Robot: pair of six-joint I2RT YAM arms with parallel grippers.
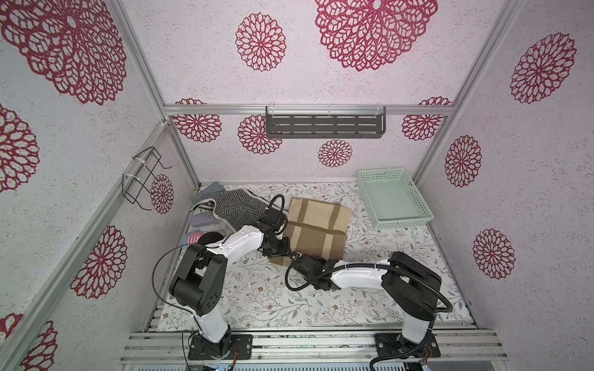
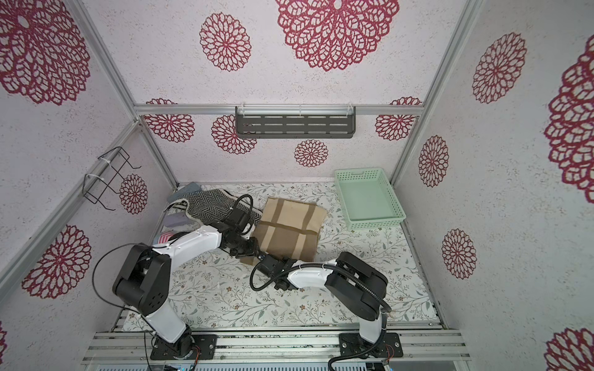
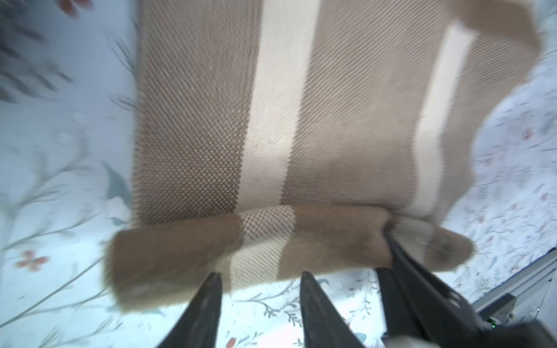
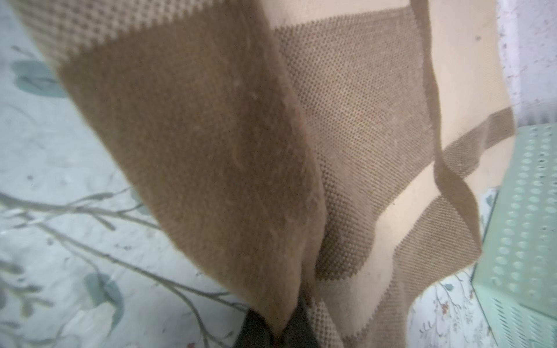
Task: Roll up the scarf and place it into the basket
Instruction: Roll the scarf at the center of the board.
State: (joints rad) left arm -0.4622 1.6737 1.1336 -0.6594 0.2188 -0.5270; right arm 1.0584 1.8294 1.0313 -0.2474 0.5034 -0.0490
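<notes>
My right claw [image 4: 280, 328] is clamped on one end of the scarf [image 4: 196, 135], with the fabric pinched right between the fingers. My left claw [image 3: 260, 274] sits just beside it, fingers spread with nothing between them, tips just short of the roll. The scarf's near edge is rolled into a short tube, and the rest lies flat in folded layers on the table [image 1: 257, 295], tan with cream stripes. Past that, in the far right corner, is the basket [image 1: 405, 223], near the scarf but not touching it. All I see inside is its smooth floor. Far left, a herringbone cloth [image 1: 238, 205] is piled with other fabrics. The shelf [image 1: 324, 127] hangs on the back wall, showing only slots.
</notes>
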